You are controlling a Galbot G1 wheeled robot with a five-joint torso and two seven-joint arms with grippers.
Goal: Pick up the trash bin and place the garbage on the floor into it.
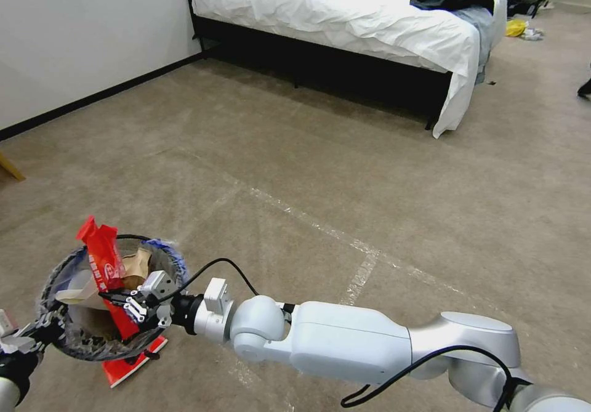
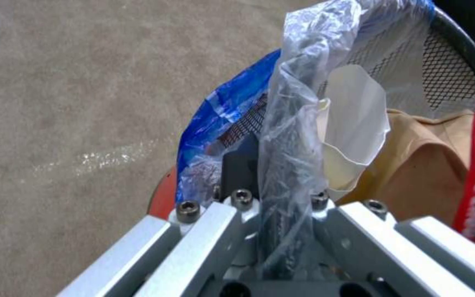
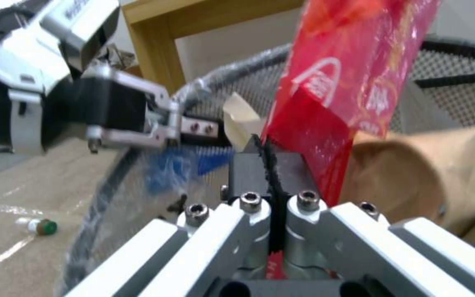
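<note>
The left gripper [image 1: 38, 332] clamps the lined rim of the trash bin [image 1: 74, 344], held above the floor [image 1: 369, 202], while the right gripper [image 1: 132, 307] pinches a light, crinkly, likely slippery red wrapper [image 1: 104, 267] over its mouth.

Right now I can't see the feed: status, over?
Left gripper shut on trash bin rim. Right gripper shut on red wrapper, over bin. Nothing blocking.
</note>
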